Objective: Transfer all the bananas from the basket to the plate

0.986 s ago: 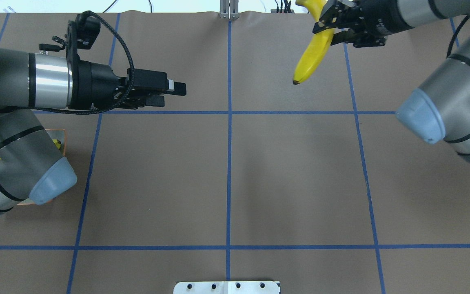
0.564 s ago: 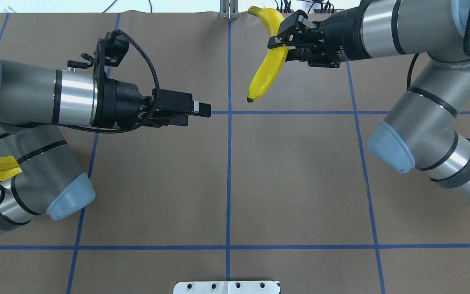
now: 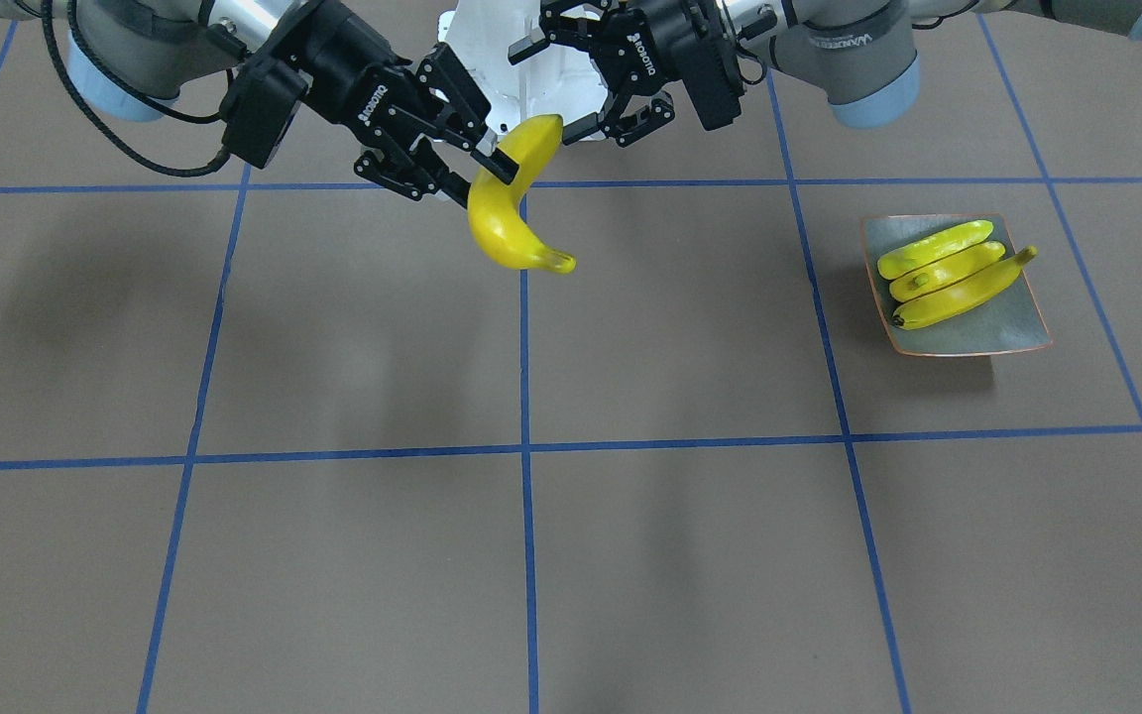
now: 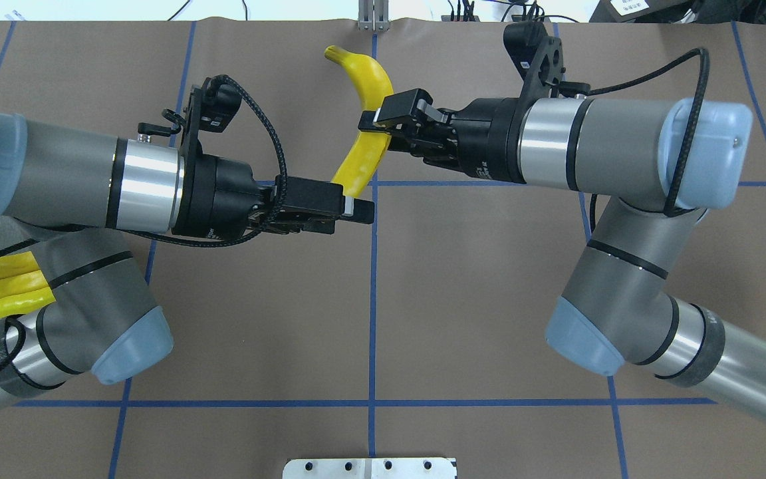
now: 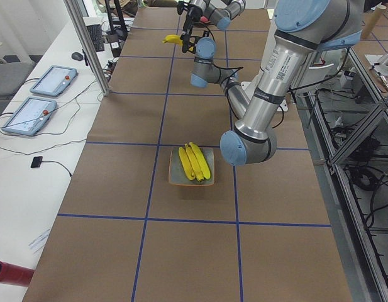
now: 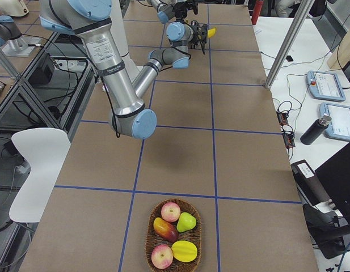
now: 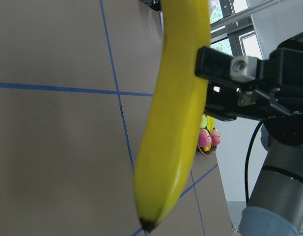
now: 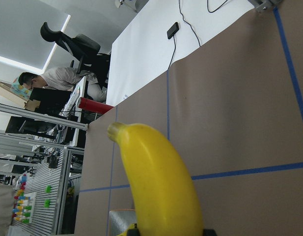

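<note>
Our right fingers (image 4: 383,121) clamp the banana (image 4: 370,80), its length running near-to-far, near tip just beside our spread-open left fingers (image 4: 360,211).

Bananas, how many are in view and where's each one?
4 bananas: three lie side by side on the plate; one is held in the air by the right end effector. None shows in the basket.

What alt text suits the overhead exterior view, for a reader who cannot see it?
The right gripper holds a banana over the table's far centre, and the open left gripper reaches toward its lower end. Three more bananas show at the left edge.
</note>
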`<state>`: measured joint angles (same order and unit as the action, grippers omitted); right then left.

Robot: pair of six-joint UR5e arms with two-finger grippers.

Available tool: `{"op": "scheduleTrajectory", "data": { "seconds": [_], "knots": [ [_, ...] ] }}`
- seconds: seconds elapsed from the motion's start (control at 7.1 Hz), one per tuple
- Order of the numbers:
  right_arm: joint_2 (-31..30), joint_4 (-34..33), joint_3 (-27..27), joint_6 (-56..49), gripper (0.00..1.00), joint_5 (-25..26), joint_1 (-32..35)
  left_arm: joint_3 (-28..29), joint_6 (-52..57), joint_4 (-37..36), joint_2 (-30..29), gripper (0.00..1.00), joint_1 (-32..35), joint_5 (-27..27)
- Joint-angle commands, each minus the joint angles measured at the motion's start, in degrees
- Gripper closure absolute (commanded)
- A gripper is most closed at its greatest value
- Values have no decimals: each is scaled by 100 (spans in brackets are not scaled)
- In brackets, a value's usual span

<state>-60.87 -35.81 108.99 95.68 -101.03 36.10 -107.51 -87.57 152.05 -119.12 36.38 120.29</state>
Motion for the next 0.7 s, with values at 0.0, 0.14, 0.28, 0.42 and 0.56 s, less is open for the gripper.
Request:
{"op": "scheduleTrajectory", "data": {
  "seconds": [0.0, 0.14, 0.28, 0.42, 0.56],
  "knots": [
    [-143, 442, 69, 152, 100, 172, -182, -15, 12, 0, -23, 1, -8, 3],
    [-170, 582, 61, 153, 100, 172, -226, 2, 21, 0, -24, 2, -8, 3],
    [-153, 584, 52, 153, 100, 172, -252, 2, 30, 0, -24, 34, -8, 3],
    [-135, 584, 26, 126, 100, 172, -287, 2, 47, 0, -24, 70, -8, 3],
    [-92, 584, 26, 135, 100, 189, -305, -15, 56, 0, -24, 100, -8, 12]
  ]
}}
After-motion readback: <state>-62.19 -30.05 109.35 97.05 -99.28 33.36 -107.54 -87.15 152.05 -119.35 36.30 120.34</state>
